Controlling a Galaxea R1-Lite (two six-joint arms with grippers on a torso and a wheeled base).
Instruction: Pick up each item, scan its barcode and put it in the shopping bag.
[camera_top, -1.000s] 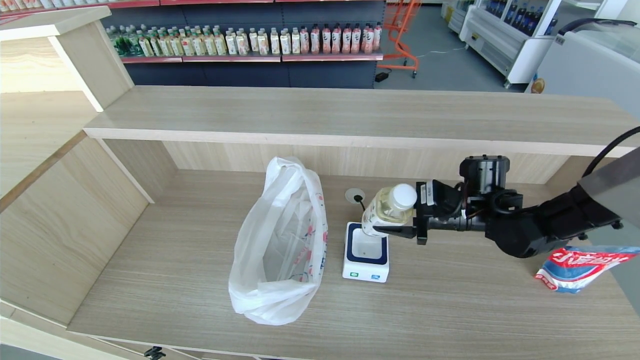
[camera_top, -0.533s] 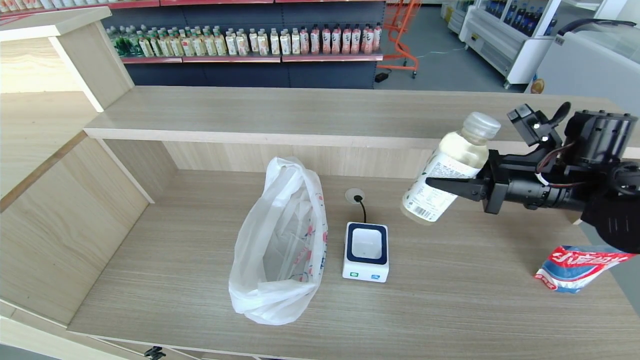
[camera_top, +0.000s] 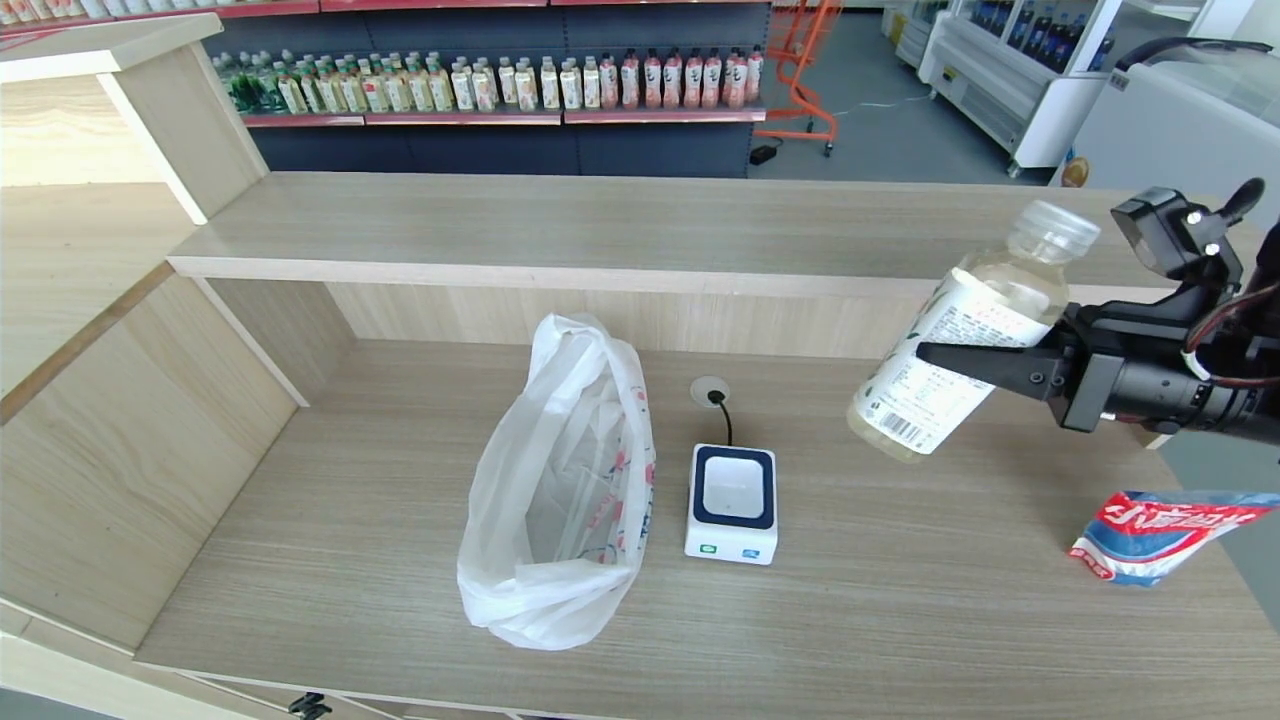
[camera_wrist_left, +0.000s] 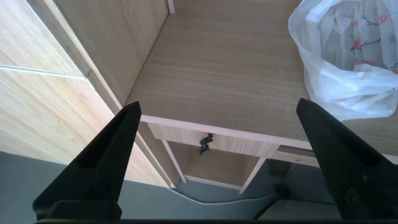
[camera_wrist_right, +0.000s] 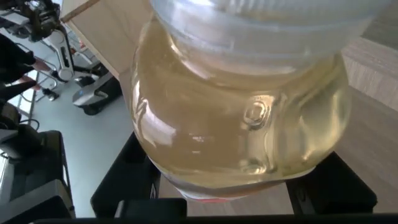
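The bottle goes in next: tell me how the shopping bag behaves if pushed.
The shopping bag looks thin and crumpled, so probably floppy and light; a nudge would likely slide or collapse it. Its unsupported mouth may fold shut.

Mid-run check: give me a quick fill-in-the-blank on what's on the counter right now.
The right tool grips the clear plastic bottle of pale yellow drink, which is ____ rather than upright.
By the robot's own sides, the white plastic shopping bag stands to the ____ of the white-and-blue barcode scanner.
The left tool has ____ fingers.
Missing words: tilted; left; open.
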